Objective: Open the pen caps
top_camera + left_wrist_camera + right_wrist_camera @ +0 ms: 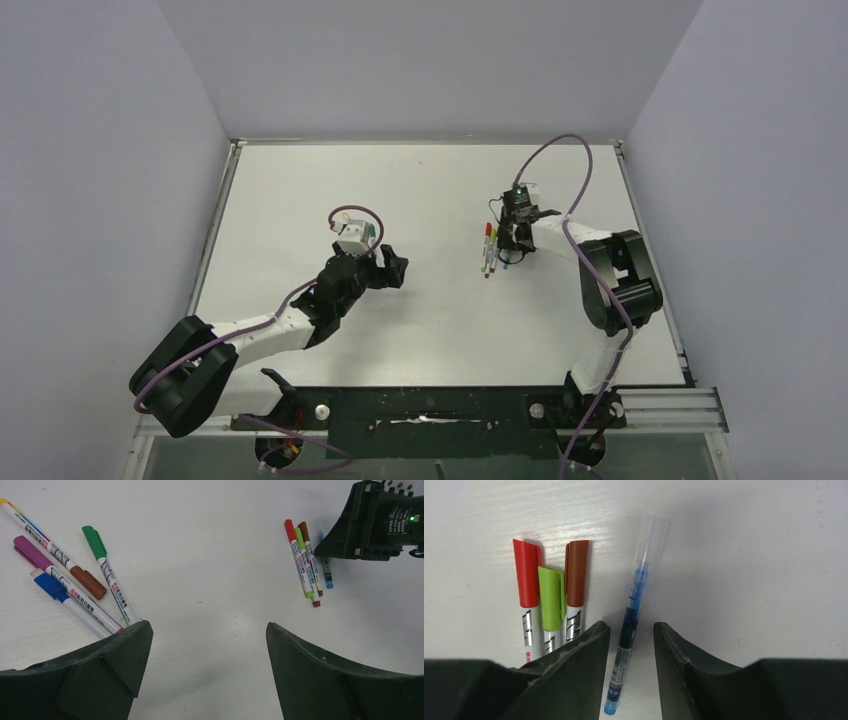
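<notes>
Plastic caps all seated; right pincer closing on the blue pen.
Left gripper (207, 627) hangs with jaws wide apart and empty, capped pens (107, 572) lying to its left. Right of centre, the right gripper (631, 627) straddles the blue pen (634, 610), jaws narrow but not clamped. Risks: one finger snags the adjacent brown-capped pen (576, 572); the round barrel rolls aside, clear cap (653, 537) unreached.
</notes>
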Robot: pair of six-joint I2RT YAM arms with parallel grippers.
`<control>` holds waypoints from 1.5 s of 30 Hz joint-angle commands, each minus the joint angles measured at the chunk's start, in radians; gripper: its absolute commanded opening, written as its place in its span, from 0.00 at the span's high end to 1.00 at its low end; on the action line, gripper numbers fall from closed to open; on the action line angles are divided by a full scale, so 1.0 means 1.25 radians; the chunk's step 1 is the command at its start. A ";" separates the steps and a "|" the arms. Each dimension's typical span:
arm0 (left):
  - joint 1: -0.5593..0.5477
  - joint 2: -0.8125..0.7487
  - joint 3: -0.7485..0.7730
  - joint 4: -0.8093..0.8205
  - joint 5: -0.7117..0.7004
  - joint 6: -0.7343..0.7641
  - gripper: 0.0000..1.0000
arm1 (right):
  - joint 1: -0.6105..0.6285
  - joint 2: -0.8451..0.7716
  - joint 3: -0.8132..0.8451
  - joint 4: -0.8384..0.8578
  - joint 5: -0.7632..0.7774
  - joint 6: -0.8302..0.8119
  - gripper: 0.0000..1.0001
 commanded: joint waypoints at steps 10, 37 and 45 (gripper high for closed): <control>-0.002 -0.025 0.011 0.052 0.014 0.006 0.15 | 0.006 -0.023 0.045 -0.047 0.002 -0.022 1.00; -0.005 -0.298 -0.133 0.204 0.179 0.005 0.15 | 0.209 -0.572 -0.149 0.283 -0.878 -0.157 1.00; -0.005 -0.301 -0.149 0.245 0.215 0.007 0.15 | 0.256 -0.659 -0.207 0.412 -0.991 -0.120 1.00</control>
